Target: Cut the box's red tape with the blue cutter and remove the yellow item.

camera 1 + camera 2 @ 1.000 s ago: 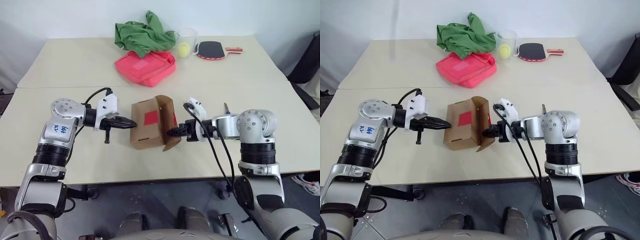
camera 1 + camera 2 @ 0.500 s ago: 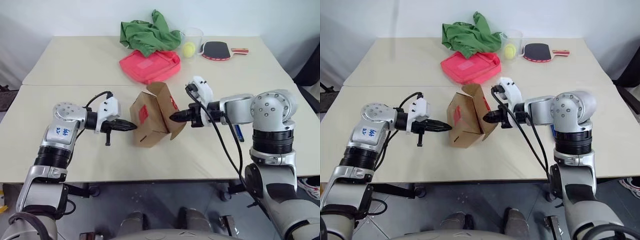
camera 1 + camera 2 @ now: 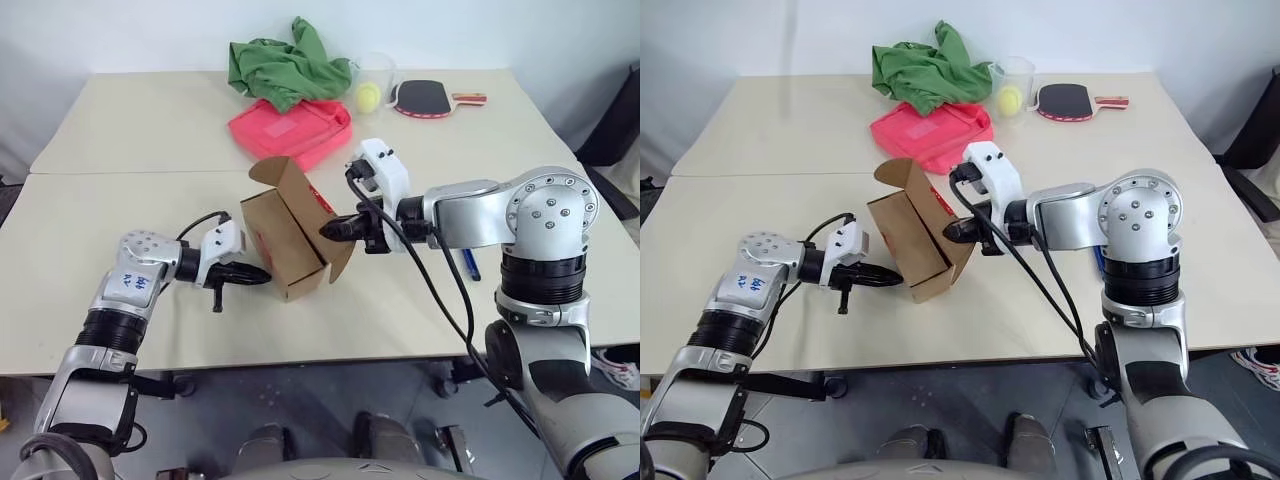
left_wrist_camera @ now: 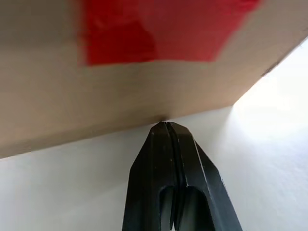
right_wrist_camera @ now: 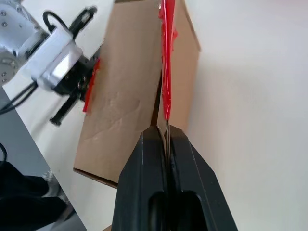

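My right arm reached in across my front, forearm about level, and my right gripper was pinched shut on the red tape at the edge of the box's open flap. The box hung tilted from that grip, one end raised and its lower corner near the table; whether that corner touched I could not tell. In the right wrist view the tape ran as a thin red strip straight down between my closed fingers.

My left arm lay low over the table, elbow bent, forearm pointing inward toward the box. My left gripper was closed with nothing in it, its tip right against the lower edge of the box's near side. In the left wrist view, a patch of tape sat on the cardboard just beyond that tip.

The cutter lay on the table behind my right forearm, a short blue length of it visible. The yellow item I could not make out.
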Motion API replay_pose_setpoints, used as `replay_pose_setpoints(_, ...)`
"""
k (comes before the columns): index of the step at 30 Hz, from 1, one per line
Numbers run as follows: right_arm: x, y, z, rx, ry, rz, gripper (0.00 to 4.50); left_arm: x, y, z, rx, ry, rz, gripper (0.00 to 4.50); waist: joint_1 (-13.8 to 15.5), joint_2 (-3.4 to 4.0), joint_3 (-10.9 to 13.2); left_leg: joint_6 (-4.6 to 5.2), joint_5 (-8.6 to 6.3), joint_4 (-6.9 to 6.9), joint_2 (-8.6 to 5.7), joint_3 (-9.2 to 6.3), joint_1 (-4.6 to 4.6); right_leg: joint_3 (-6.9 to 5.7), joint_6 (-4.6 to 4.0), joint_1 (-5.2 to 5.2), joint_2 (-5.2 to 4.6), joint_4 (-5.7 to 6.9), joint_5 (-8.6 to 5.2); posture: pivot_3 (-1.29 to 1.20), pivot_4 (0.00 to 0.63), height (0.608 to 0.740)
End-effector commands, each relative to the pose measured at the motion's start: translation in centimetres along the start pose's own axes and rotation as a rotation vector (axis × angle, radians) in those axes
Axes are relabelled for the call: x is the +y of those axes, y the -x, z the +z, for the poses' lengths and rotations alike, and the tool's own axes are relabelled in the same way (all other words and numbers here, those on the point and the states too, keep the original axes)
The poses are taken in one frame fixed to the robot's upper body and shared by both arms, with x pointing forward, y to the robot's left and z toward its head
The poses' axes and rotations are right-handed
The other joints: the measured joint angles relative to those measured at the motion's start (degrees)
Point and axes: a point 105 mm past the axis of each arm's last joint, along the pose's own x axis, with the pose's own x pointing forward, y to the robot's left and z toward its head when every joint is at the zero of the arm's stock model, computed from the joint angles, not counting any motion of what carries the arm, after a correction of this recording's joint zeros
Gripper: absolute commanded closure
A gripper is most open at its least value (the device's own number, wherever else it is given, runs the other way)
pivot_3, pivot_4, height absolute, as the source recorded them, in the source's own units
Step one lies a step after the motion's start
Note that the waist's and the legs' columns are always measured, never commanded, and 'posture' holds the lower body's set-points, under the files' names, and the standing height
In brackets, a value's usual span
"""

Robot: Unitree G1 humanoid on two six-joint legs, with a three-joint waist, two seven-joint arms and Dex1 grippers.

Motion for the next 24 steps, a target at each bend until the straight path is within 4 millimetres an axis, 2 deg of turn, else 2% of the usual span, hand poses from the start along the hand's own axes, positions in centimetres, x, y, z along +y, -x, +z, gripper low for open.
replay_pose_setpoints(1,1.0,-0.1,0.0,0.020,0.042,0.015,4.44,0.9,2.4,2.2,-0.089,-0.018,0.074,4.50,-0.1,0.01,0.0,0.00,0.00,-0.01,0.01,0.00,0.00,0.02,0.00,-0.03,0.00,0.00,0.00,0.00,0.150,0.740)
replay_pose_setpoints(6,1.4,-0.4,0.8,0.019,0.024,0.016,4.44,1.5,4.6,2.9,-0.138,0.019,0.136,4.50,-0.2,0.02,0.0,0.00,0.00,-0.02,0.03,-0.01,0.01,0.08,0.00,-0.07,0.00,0.01,0.00,0.00,0.150,0.740)
replay_pose_setpoints(11,1.6,-0.8,2.0,0.012,-0.014,0.009,4.44,1.6,4.5,2.7,-0.141,0.023,0.141,4.50,-0.1,0.00,0.0,0.00,0.00,-0.03,0.02,0.05,-0.03,0.07,0.00,-0.09,0.00,0.00,0.00,0.00,0.150,0.740)
replay_pose_setpoints(14,1.4,-1.1,2.4,0.016,-0.035,-0.008,4.44,1.6,4.8,3.4,-0.190,0.048,0.148,4.50,-0.1,0.00,0.0,0.00,0.00,-0.03,0.02,0.05,-0.06,0.04,0.00,-0.10,0.00,0.02,0.00,0.00,0.150,0.740)
replay_pose_setpoints(18,1.1,-1.4,2.7,0.016,-0.061,-0.026,4.44,1.2,6.8,3.9,-0.232,0.103,0.139,4.50,-0.2,0.00,0.0,-0.01,0.00,-0.04,0.01,0.06,-0.14,0.03,0.00,-0.18,0.00,0.02,0.00,0.00,0.150,0.740)
replay_pose_setpoints(21,0.8,-1.3,3.1,0.013,-0.077,-0.045,4.44,0.7,8.9,5.4,-0.294,0.131,0.117,4.50,-0.6,-0.01,0.0,-0.04,-0.01,-0.05,0.00,0.05,-0.22,0.05,0.00,-0.29,0.08,0.03,0.00,0.00,0.150,0.740)
replay_pose_setpoints(24,0.7,-1.1,3.4,0.010,-0.086,-0.045,4.44,0.1,9.2,6.9,-0.341,0.118,0.083,4.50,-0.8,0.00,0.0,-0.09,0.02,-0.02,0.00,0.04,-0.50,0.14,0.00,-0.67,0.08,0.18,0.00,0.00,0.150,0.740)
